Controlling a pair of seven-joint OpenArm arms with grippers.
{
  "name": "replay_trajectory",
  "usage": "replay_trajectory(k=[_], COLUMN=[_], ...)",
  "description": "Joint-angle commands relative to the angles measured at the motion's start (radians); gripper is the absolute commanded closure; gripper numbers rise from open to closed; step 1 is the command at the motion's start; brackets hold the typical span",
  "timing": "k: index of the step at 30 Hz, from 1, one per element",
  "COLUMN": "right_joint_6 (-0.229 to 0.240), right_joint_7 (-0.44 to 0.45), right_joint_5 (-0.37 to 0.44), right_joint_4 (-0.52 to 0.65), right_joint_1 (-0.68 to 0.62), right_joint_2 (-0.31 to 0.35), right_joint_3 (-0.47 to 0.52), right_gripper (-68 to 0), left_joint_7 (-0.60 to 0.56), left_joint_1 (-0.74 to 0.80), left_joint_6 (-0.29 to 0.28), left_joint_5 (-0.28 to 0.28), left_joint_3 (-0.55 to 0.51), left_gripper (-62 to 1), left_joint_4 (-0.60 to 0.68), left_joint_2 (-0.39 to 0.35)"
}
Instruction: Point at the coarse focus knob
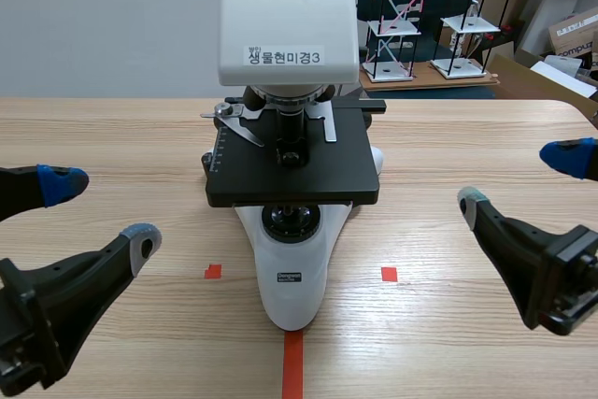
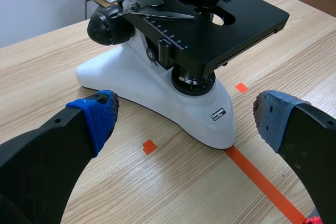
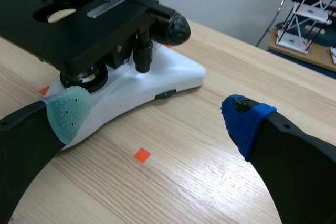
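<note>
Left tool (image 1: 103,212) and right tool (image 1: 520,180) flank microscope (image 1: 294,259), racks (image 1: 397,16) behind.

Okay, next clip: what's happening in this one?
A microscope stands on the wooden table between two robot arms. The left tool and right tool are both open, low on either side of it, holding and touching nothing. The black coarse focus knob on the microscope's side has not been pointed at yet.
</note>
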Motion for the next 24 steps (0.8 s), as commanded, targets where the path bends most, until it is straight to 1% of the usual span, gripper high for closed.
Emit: replay_trajectory(k=[1, 22, 24], right_joint_6=[-0.004, -0.004, -0.004], right_joint_7=[-0.002, -0.003, -0.003], right_joint_5=[0.01, 0.01, 0.0], right_joint_4=[0.01, 0.01, 0.01], right_joint_1=[-0.002, -0.002, -0.002], right_joint_2=[0.003, 0.003, 0.003], right_joint_3=[0.0, 0.0, 0.0], right_gripper=[-54.7, -54.7, -54.7], left_joint_7=[-0.014, -0.01, -0.01], left_joint_1=[0.002, 0.002, 0.002], left_joint_6=[-0.002, -0.002, -0.002], left_joint_5=[-0.011, -0.009, -0.009], left_joint_3=[-0.006, -0.006, -0.006], left_gripper=[-54.2, -54.2, -54.2], left_joint_4=[0.017, 0.017, 0.017], left_joint_2=[0.003, 0.003, 0.003])
